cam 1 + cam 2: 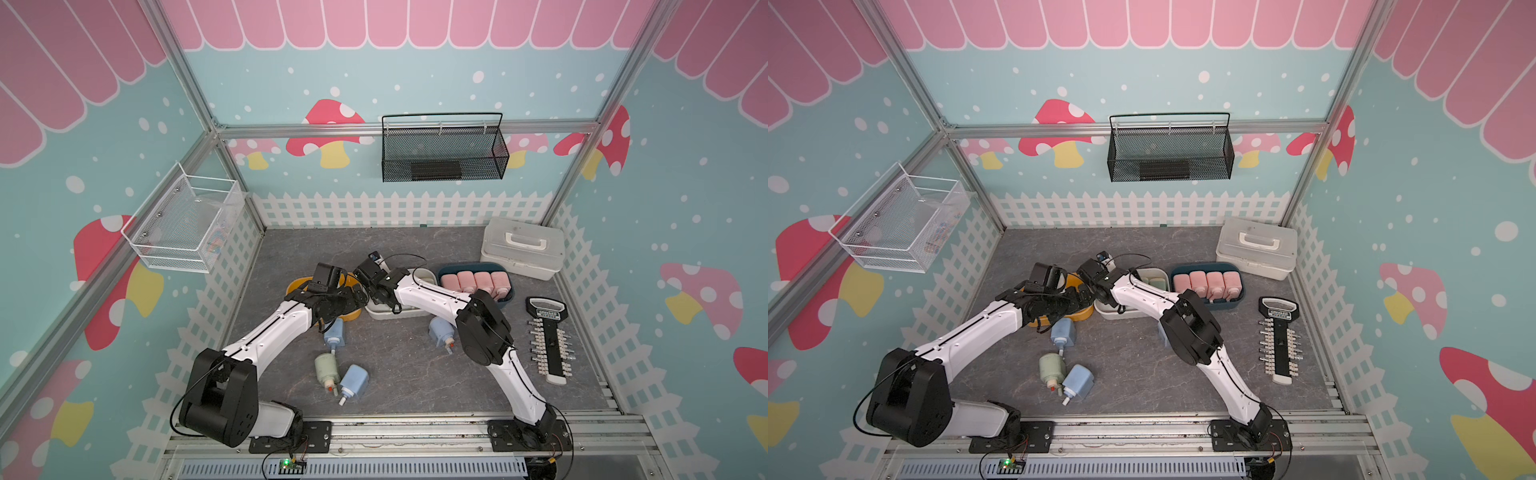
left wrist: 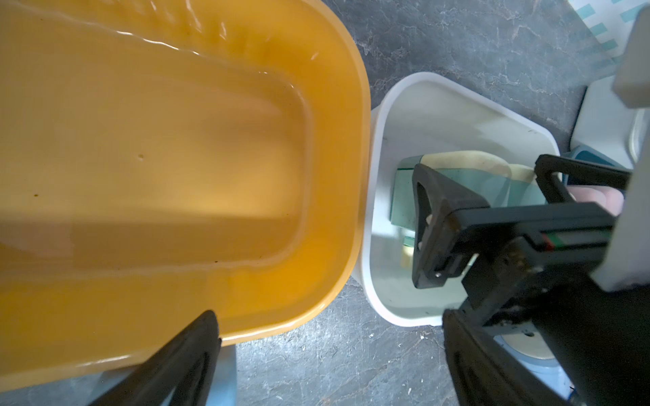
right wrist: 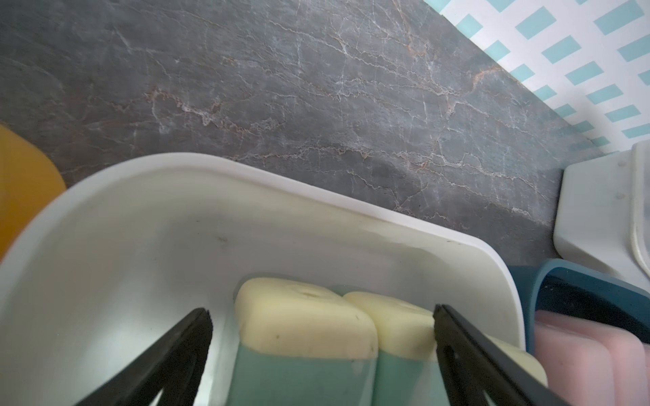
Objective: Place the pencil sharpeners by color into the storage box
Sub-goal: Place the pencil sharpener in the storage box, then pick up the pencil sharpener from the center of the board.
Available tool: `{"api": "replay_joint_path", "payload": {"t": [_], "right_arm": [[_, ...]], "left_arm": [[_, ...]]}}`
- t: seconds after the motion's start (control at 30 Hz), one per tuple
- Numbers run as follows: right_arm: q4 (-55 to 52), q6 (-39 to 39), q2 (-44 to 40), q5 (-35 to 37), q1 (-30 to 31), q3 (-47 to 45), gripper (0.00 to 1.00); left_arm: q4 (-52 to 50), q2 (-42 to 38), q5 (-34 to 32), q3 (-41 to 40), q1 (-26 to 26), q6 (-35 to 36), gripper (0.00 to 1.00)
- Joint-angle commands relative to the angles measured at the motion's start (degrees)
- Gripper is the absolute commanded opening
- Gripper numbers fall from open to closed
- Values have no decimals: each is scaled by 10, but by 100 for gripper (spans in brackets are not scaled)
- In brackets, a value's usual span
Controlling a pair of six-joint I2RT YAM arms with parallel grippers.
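— How are the trays set on the desk [image 1: 415, 374]?
— Side by side: left tray [image 1: 296, 284], middle tray [image 1: 386, 316], right tray [image 1: 510, 297]. A row of sharpeners [image 1: 473, 282] is held in the right tray, and further sharpeners [image 3: 306, 316] in the middle tray.
— And around them?
— Loose sharpeners [image 1: 354, 380] are scattered in front, and a lidded case [image 1: 523, 247] is set behind the right tray.

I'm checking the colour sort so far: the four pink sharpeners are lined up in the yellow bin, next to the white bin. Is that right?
Not quite: the bin is wrong. The four pink sharpeners are lined up in the dark blue bin, next to the white bin. Both top views show it.
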Motion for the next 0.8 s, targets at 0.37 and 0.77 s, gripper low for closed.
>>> {"api": "replay_joint_path", "payload": {"t": [0.37, 0.77], "right_arm": [[185, -5, -133, -76, 0, -179, 98], [460, -57, -226, -142, 1, -366, 99]], "left_arm": [[-23, -69, -5, -17, 0, 1, 99], [-133, -144, -108, -47, -14, -45, 99]]}}
